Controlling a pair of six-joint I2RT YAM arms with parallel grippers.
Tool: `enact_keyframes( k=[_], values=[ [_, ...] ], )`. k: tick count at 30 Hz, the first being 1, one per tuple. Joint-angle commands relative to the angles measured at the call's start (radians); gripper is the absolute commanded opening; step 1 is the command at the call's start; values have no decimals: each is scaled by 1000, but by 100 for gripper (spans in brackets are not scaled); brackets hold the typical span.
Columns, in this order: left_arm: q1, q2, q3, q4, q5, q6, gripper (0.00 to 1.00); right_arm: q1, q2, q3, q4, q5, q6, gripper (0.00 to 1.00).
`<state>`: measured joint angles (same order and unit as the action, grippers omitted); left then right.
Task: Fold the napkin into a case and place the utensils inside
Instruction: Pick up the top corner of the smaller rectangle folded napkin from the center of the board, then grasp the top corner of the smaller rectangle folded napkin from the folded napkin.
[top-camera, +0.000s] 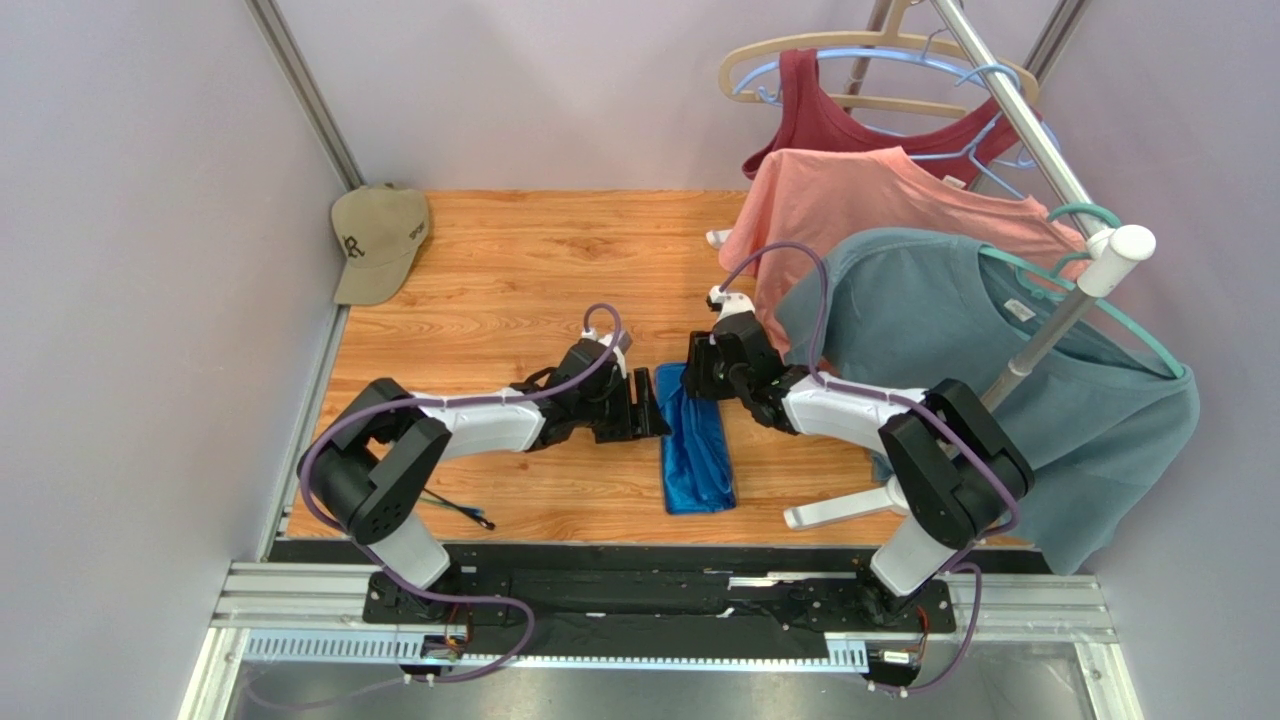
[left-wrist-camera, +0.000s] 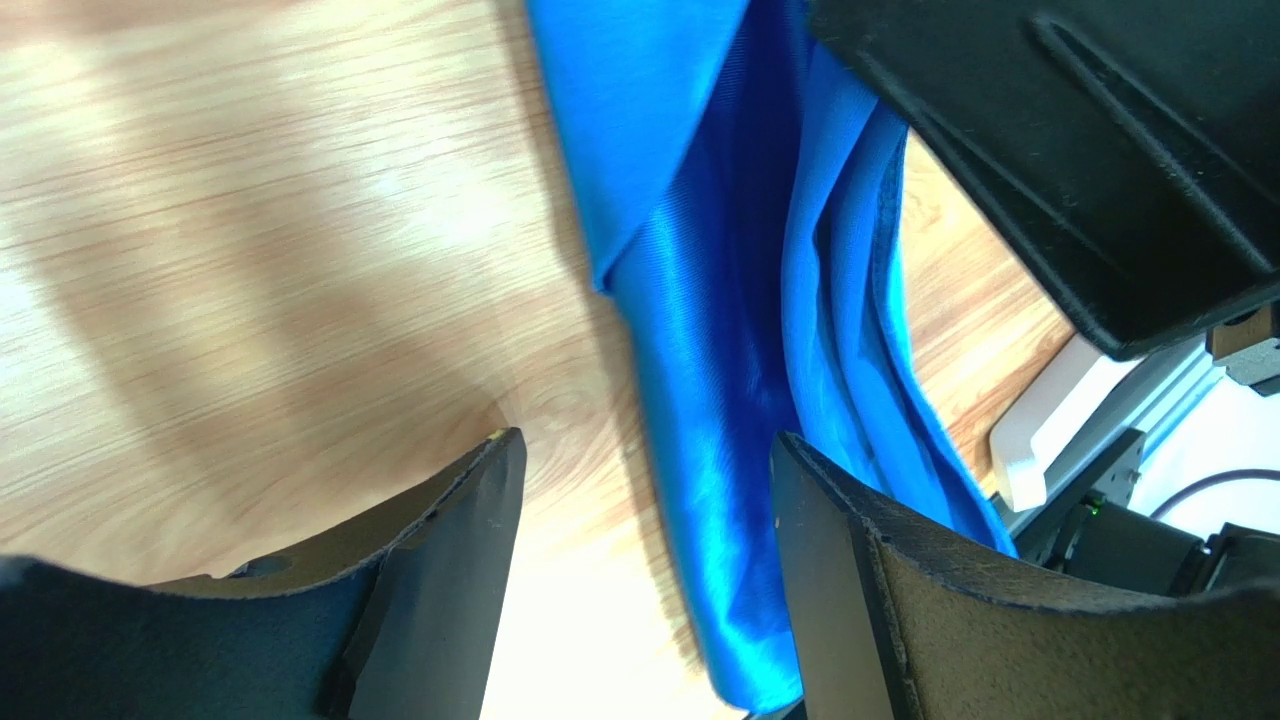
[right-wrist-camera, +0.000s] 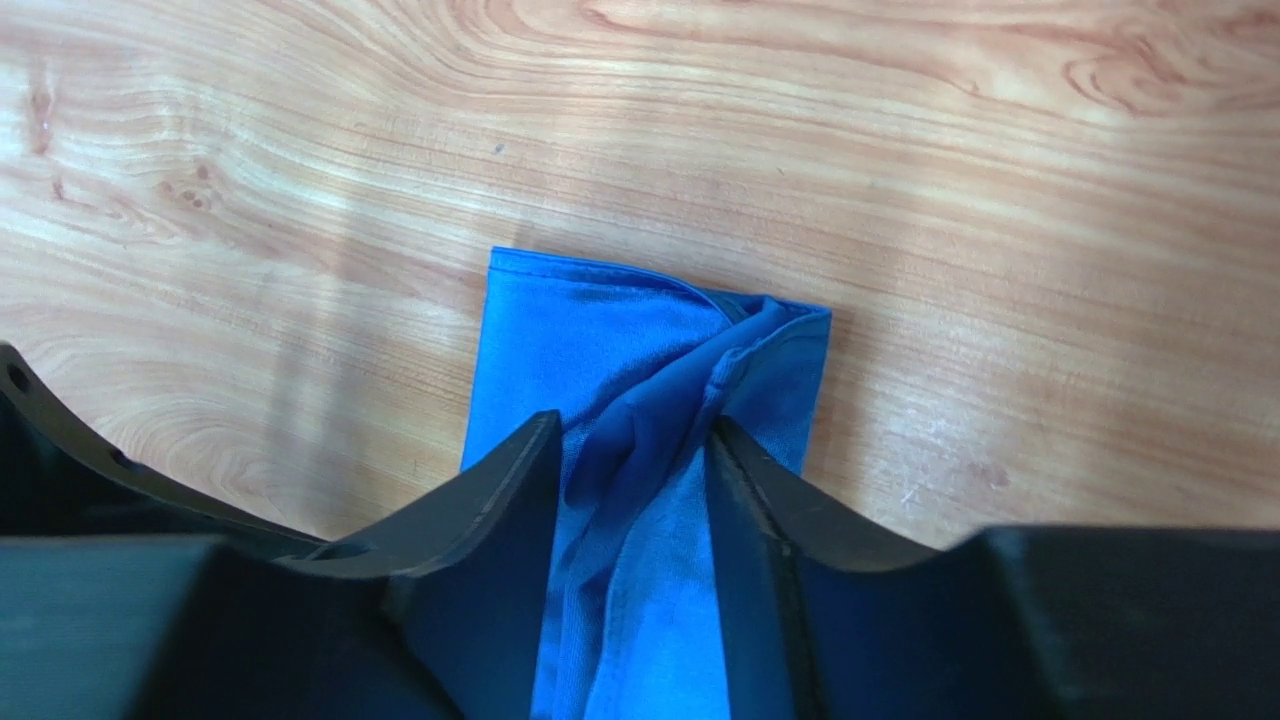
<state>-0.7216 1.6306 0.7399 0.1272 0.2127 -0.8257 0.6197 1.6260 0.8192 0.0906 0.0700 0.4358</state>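
Note:
The royal-blue napkin (top-camera: 699, 450) lies at mid-table folded into a narrow strip, the case shape. My left gripper (top-camera: 646, 408) sits low at the strip's left edge; in the left wrist view it (left-wrist-camera: 646, 438) is open, with the napkin's (left-wrist-camera: 721, 375) edge running between the fingers. My right gripper (top-camera: 703, 372) is over the strip's far end. In the right wrist view its jaws (right-wrist-camera: 631, 428) stand partly apart astride a raised, bunched fold of the napkin (right-wrist-camera: 631, 330). The thin dark utensils (top-camera: 455, 510) lie near the left arm's base.
A khaki cap (top-camera: 376, 237) sits at the far left corner. A clothes rack at the right holds a teal-grey T-shirt (top-camera: 962, 345), a peach shirt (top-camera: 872, 210) and a red top (top-camera: 842, 128). Its white foot (top-camera: 834, 510) rests right of the napkin.

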Motion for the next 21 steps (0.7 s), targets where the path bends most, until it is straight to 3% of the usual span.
enact_keyframes(
  k=[1, 7, 21],
  values=[
    [25, -57, -4, -38, 45, 20, 70, 8, -20, 1, 132, -30, -60, 41],
    [51, -32, 9, -20, 70, 27, 70, 18, -12, -14, 147, -45, -60, 30],
    [63, -41, 16, -26, 73, 36, 70, 28, 35, -32, 189, -56, -127, 40]
  ],
)
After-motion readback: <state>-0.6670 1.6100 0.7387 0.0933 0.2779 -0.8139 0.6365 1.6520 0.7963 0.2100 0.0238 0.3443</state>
